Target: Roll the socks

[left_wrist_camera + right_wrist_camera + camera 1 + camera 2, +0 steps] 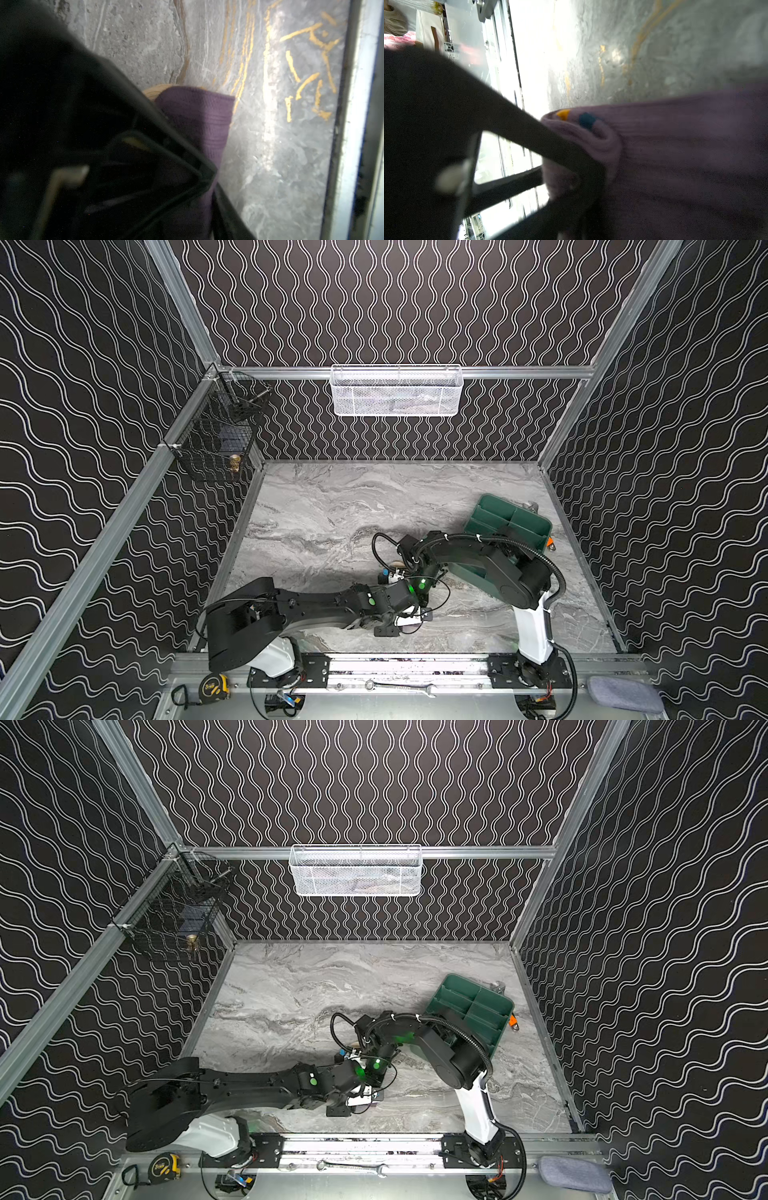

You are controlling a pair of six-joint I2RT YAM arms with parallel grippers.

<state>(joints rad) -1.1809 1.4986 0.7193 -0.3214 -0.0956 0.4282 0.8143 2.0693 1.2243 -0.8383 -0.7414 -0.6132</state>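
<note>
The right end effector (571, 174) clamped the partly rolled purple sock (675, 145) near six o'clock, the left end effector (207, 176) had an unclear grip, and a weak pinch there risked unrolling it.

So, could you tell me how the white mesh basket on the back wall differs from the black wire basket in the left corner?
The white fine-mesh basket is long and shallow; the black wire-grid basket is shorter and deeper. The white one hangs on the back rail, the black one on the left side rail. Both hang above the grey marble-patterned table.
</note>
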